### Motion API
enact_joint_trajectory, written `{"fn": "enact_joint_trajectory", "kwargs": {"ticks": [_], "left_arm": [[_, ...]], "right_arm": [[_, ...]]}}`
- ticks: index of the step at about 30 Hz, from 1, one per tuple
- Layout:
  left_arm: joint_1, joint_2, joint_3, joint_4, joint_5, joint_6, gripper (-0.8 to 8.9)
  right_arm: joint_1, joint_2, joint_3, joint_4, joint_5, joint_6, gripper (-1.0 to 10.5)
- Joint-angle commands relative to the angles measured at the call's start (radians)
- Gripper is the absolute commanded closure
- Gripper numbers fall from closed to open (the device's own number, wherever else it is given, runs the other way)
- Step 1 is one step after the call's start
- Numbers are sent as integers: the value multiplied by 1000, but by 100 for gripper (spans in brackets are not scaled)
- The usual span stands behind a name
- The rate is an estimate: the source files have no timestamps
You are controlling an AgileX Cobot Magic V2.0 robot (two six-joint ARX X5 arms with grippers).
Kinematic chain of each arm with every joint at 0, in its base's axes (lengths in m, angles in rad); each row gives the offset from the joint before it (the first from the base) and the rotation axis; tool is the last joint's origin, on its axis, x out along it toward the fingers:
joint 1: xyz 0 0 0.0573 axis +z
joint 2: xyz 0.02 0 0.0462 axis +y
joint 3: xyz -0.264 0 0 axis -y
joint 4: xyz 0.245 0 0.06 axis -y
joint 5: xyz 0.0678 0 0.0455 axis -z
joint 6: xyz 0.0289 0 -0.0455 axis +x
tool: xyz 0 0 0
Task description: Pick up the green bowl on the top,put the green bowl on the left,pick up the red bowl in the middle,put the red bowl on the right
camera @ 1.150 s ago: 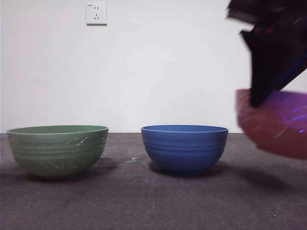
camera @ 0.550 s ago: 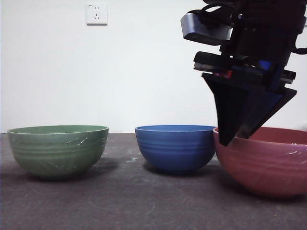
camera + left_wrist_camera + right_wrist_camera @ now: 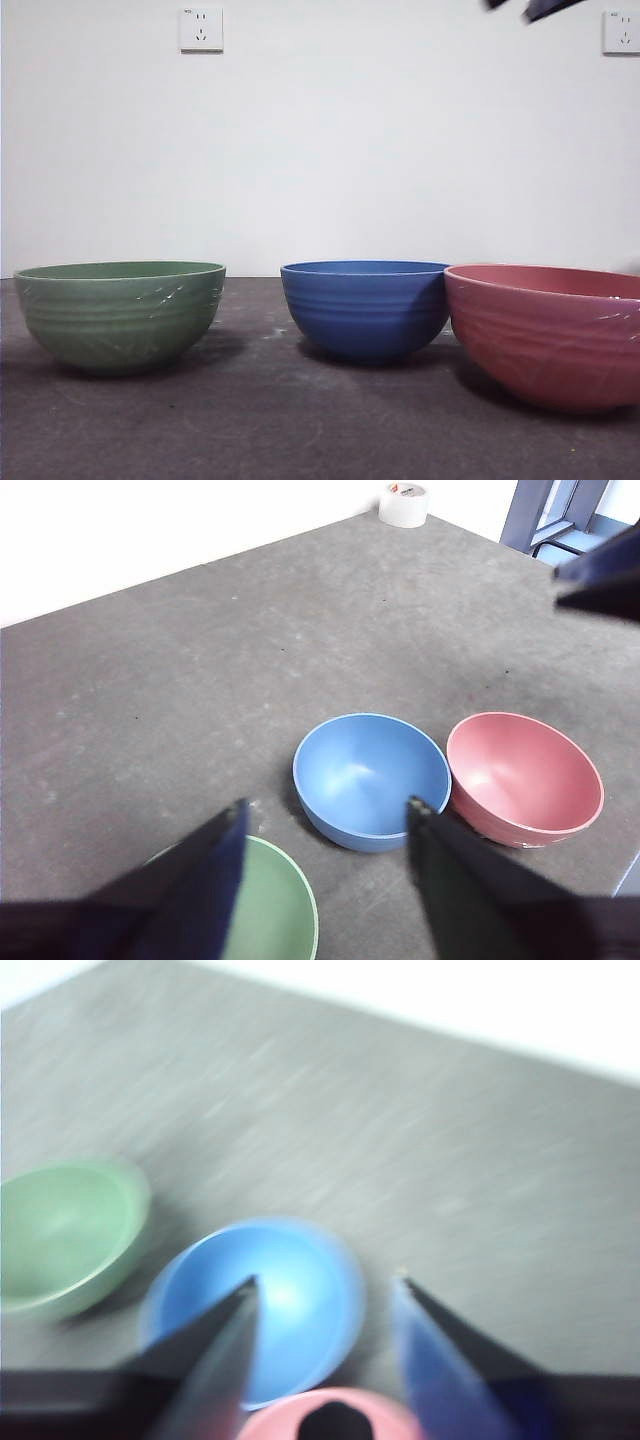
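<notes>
- Now the three bowls sit in a row on the table (image 3: pixel 320 440): the green bowl (image 3: pixel 120 315) at the left, a blue bowl (image 3: pixel 365 310) in the middle, the red bowl (image 3: pixel 548 335) at the right, its rim touching or all but touching the blue one.
- Both task bowls stand upright on the dark surface, each free of any gripper, so by how things lie the sorting looks finished.
- Handling, as a judgement: the bowls look stiff and fairly light, likely moulded plastic or similar, with a matte ridged wall that should give the jaws some bite. The white scratch marks suggest a hard surface that scuffs but does not dent.
- The sensible hold would be on the rim, one jaw inside and one outside the wall, since the body is too wide and rounded to span.
- The left gripper (image 3: pixel 325 825) hangs high above the green and blue bowls, jaws spread wide, holding nothing.
- The right gripper (image 3: pixel 320 1295) is above the blue and red bowls; its picture is blurred, but the jaws seem well apart with nothing between them. In the front view only a dark tip of an arm (image 3: pixel 545 8) shows at the top edge.
- A roll of tape (image 3: pixel 405 502) lies far off near the wall.
</notes>
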Motion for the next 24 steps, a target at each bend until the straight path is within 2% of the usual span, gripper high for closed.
{"fn": "enact_joint_trajectory", "kwargs": {"ticks": [1,4,8,13,18,22,24], "left_arm": [[3,-2,-1,6,-42,26,821],[15,-2,-12,-21,-167,47,821],[72,-34,-109,0,-159,44,821],[121,-127,-286,68,-154,-14,821],[148,-206,-377,118,-159,-28,821],[148,-208,-376,114,-158,-41,817],[148,-208,-376,111,-159,-41,817]], "right_arm": [[-71,-30,-6,-5,0,-37,959],[-164,-92,-49,8,-6,-36,959],[-220,-199,-158,55,-5,-21,959],[-253,-325,-299,115,-5,35,959],[-254,-366,-333,157,5,63,959],[-254,-356,-333,166,3,172,944],[-254,-354,-332,164,2,195,944]]}}
